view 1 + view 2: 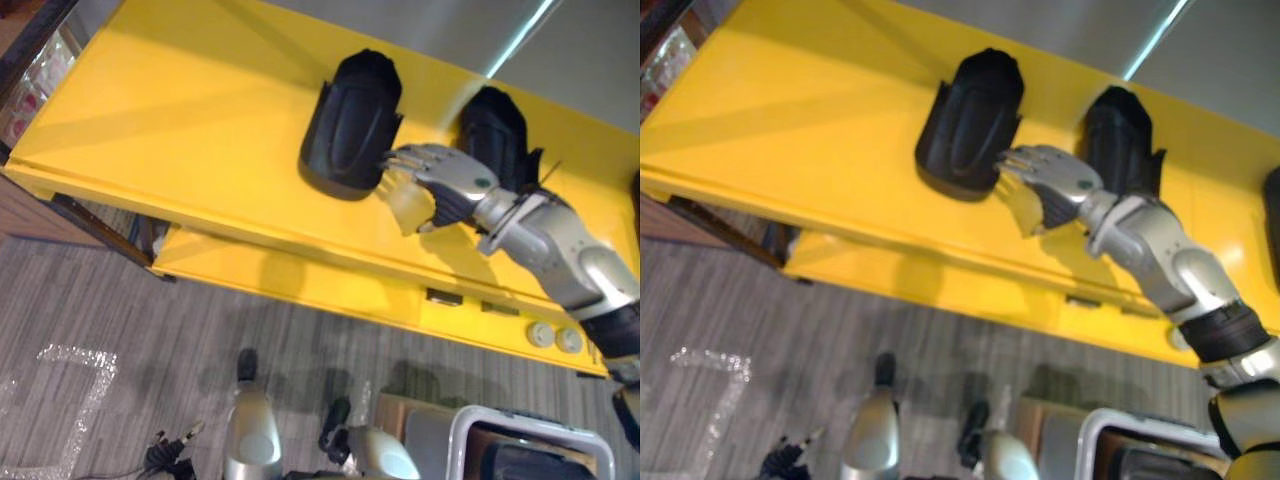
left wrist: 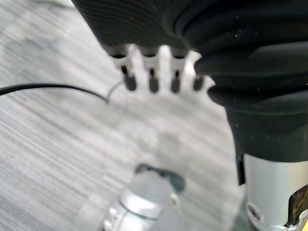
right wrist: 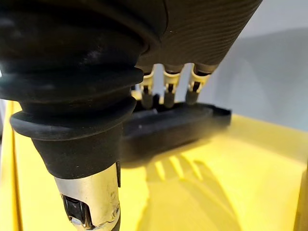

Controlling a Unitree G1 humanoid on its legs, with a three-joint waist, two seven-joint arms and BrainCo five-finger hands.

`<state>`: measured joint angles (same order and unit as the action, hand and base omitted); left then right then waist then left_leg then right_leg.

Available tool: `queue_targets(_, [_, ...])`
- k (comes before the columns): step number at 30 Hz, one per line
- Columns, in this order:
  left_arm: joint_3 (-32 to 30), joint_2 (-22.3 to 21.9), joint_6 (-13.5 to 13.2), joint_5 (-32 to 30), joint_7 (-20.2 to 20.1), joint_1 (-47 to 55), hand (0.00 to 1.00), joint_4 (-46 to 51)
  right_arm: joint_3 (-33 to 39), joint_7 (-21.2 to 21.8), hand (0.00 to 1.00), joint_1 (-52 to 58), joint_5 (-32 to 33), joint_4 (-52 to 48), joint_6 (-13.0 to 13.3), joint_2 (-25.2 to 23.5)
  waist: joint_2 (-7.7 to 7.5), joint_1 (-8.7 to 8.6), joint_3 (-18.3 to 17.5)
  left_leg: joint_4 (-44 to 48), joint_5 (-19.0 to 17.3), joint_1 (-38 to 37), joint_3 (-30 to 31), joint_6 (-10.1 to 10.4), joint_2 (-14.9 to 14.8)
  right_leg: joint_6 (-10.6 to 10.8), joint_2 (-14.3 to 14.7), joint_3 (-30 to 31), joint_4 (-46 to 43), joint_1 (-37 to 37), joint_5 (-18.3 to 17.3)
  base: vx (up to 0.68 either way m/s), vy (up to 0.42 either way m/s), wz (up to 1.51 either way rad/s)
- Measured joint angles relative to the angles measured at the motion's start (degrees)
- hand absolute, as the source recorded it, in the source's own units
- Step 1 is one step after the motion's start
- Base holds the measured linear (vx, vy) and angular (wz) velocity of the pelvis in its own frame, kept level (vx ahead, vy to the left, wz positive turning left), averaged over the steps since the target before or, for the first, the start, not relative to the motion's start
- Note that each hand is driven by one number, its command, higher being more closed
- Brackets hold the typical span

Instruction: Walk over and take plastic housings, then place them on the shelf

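Observation:
Two black plastic housings lie on the yellow shelf point(image 1: 180, 120): one point(image 1: 352, 125) near the middle and a second point(image 1: 492, 135) to its right. My right hand point(image 1: 440, 180) hovers low over the shelf between them, open, with its straight fingertips point(image 3: 166, 96) against the near edge of the first housing point(image 3: 173, 127). It holds nothing. My left hand point(image 2: 153, 79) hangs over the grey carpet with relaxed fingers, open and empty.
A third black housing point(image 1: 1272, 215) shows at the shelf's right edge. A lower yellow shelf level point(image 1: 300, 270) juts out below. On the floor at the lower right stand a white-rimmed bin point(image 1: 520, 435) with dark parts and a cardboard box point(image 1: 400, 412).

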<state>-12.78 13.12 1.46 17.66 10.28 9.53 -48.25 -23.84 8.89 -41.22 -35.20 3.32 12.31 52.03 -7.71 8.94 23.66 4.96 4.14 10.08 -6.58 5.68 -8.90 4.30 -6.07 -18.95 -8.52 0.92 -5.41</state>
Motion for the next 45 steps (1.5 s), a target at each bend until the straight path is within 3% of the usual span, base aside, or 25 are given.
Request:
queue_targets(6, [0.0, -0.1, 0.7, 0.0, -0.3, 0.0, 0.0, 0.6, -1.9, 1.1, 0.0, -2.5, -1.9, 2.4, -0.1, -0.1, 1.21, 0.2, 0.8, 0.5, -0.1, 0.4, 0.3, -0.1, -0.1, -0.2, 0.0, -0.1, -0.9, -0.4, -0.7, 0.0, 0.0, 0.0])
queue_targets(16, [0.1, -0.2, 1.8, 0.4, -0.3, 0.0, 0.0, 2.5, -2.9, 2.5, 0.0, -5.5, -4.1, 4.9, 0.2, -0.5, 1.28, 1.33, 1.5, 1.5, -0.1, 1.3, 0.7, -0.1, -0.1, -0.2, -0.1, -0.3, -1.6, -1.0, -0.8, 0.0, 0.001, 0.01])
queue_targets(28, [0.1, -0.2, 2.5, 0.4, -0.4, 0.0, 0.0, 2.6, -4.0, 4.1, 0.0, -7.1, -6.2, 5.6, 0.1, -1.4, 1.3, 1.47, 1.5, 1.6, 0.0, 1.9, 1.3, 0.0, 0.6, -0.1, -0.9, -1.1, -2.9, -1.6, -1.6, -0.01, 0.003, 0.03])
queue_targets(45, [0.1, -0.2, 2.8, 0.4, -0.4, 0.0, 0.0, 3.4, -3.9, 9.9, 0.0, -7.6, -8.4, 8.3, 0.1, -1.4, 1.28, 1.45, 1.5, 1.5, -0.1, 1.2, 1.2, -0.2, 0.5, -0.1, -0.9, -1.1, -2.9, -1.0, -1.6, 0.0, 0.0, 0.0])
